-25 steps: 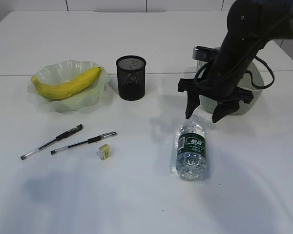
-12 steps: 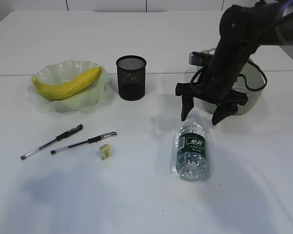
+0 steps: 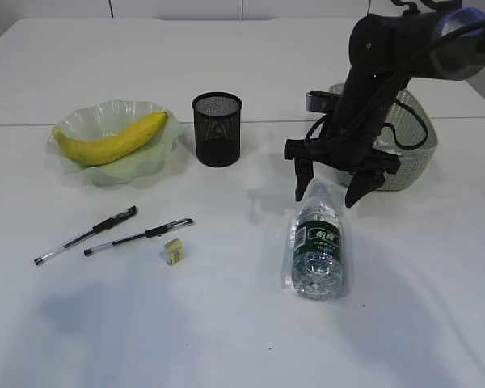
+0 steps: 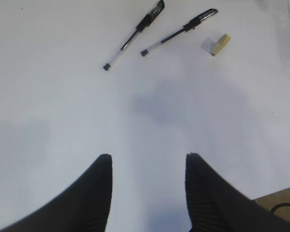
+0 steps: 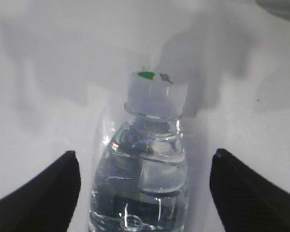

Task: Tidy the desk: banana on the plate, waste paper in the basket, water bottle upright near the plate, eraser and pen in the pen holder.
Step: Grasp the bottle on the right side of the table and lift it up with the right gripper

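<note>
The water bottle (image 3: 316, 249) lies on its side on the white table, cap toward the far side; it fills the right wrist view (image 5: 145, 179). My right gripper (image 3: 325, 197) is open, its fingers (image 5: 145, 162) straddling the bottle's neck just above it. The banana (image 3: 113, 140) lies on the green plate (image 3: 74, 171). Two pens (image 3: 87, 234) (image 3: 138, 237) and the eraser (image 3: 174, 251) lie at the front left; they also show in the left wrist view, pens (image 4: 135, 33) (image 4: 180, 32) and eraser (image 4: 219, 44). My left gripper (image 4: 148, 162) is open and empty above bare table. The pen holder (image 3: 217, 128) stands mid-back.
The mesh basket (image 3: 408, 137) stands at the back right, partly behind my right arm. No waste paper shows on the table. A brown edge (image 4: 280, 203) shows at the bottom right of the left wrist view.
My right gripper has moved slightly left and down over the bottle's neck. The bottle and the other things have not moved.
</note>
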Controlling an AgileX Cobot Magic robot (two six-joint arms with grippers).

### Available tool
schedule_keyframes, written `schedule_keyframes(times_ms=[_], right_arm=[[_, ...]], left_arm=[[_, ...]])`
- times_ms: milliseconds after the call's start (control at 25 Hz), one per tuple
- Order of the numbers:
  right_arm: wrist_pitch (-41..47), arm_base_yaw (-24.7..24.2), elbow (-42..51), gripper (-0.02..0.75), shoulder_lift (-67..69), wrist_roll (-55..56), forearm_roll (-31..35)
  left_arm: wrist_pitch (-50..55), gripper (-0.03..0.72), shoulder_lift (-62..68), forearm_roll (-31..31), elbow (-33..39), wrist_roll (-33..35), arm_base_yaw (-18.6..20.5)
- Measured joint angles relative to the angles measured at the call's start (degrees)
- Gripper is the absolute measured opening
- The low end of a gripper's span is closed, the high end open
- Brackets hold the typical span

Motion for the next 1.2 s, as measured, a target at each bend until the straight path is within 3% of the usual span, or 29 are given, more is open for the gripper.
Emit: schedule_keyframes(times_ms=[560, 760, 1000, 1200], right_arm=[[2.5, 0.0, -1.2, 0.597, 3.5, 0.7, 0.4], [2.7, 0.0, -1.2, 0.501, 3.5, 0.7, 1.5], [3.3, 0.0, -1.2, 0.331, 3.5, 0.8, 4.4], [3.3, 0.0, -1.2, 0.314, 3.6, 0.8, 5.2]], left_arm=[[-1.5, 0.350, 0.0, -0.1, 0.0, 0.0, 0.0], [-2.0, 0.351, 0.0, -0.1, 0.0, 0.0, 0.0], [-2.1, 0.351, 0.0, -0.1, 0.0, 0.0, 0.0], [-2.1, 0.349, 0.0, -0.1, 0.0, 0.0, 0.0]])
